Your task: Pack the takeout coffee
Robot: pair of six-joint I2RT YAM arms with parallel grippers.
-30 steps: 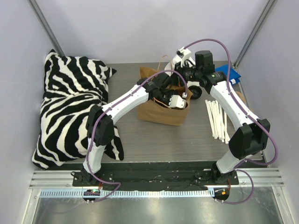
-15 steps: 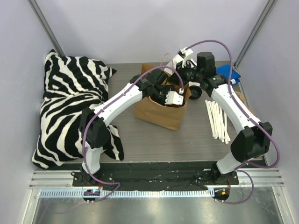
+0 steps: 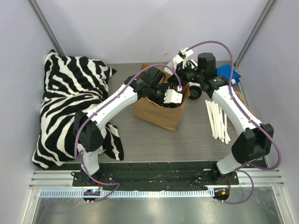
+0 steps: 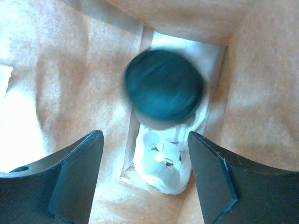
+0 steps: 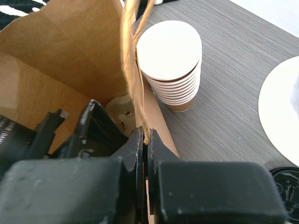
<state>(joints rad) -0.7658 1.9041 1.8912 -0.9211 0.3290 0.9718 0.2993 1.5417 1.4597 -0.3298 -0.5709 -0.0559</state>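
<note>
Wide grey table (image 3: 154,140), and the biggest thing on it is the zebra-print pillow (image 3: 70,107), filling the left edge from the far corner almost to the near one. Both arms reach to the far middle of the table, where the brown paper bag (image 3: 156,112) stands with its mouth open.

The left gripper (image 4: 145,140) is down inside that bag, jaws spread wide with nothing between them. One dark finger sits on each side of the wrist view, both clear of the cup. The takeout coffee (image 4: 163,86) is deep in the bag, its black lid facing the wrist camera and blurred. It sits over a pale moulded shape that I cannot identify.

On the right, the right gripper (image 5: 145,140) is clamped tight on the bag's twine handle (image 5: 133,56), right at the bag's rim, with the cord running up out of the jaws.

Just outside that bag wall stands a stack of paper cups (image 5: 170,60), mouths up and touching the paper. A fan of white sticks (image 3: 217,119) lies near the right edge, and a blue item (image 3: 229,72) sits in the far right corner. A loose black lid (image 5: 285,186) lies on the table beside the right gripper.
</note>
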